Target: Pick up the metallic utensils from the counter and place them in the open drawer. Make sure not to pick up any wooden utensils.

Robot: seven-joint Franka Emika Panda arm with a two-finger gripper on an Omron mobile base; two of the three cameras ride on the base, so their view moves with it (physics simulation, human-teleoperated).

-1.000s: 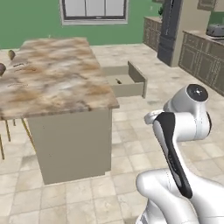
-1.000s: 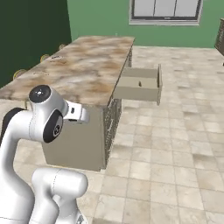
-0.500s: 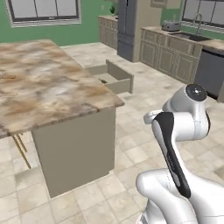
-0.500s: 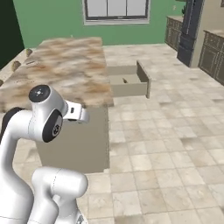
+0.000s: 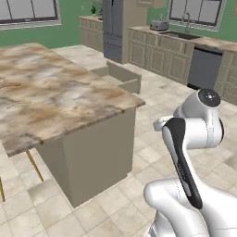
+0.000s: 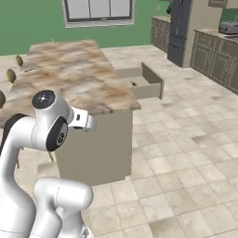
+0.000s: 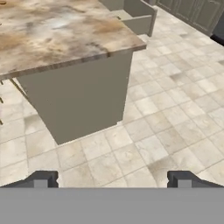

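Above the tiled floor (image 7: 144,131) the pincer (image 7: 112,178) hangs empty, fingertips wide apart — counter (image 7: 57,35) and open drawer (image 7: 139,18) ahead.

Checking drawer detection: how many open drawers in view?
1. The open drawer sticks out of the far side of the counter, with a small dark object inside; other sides of the island are hidden.
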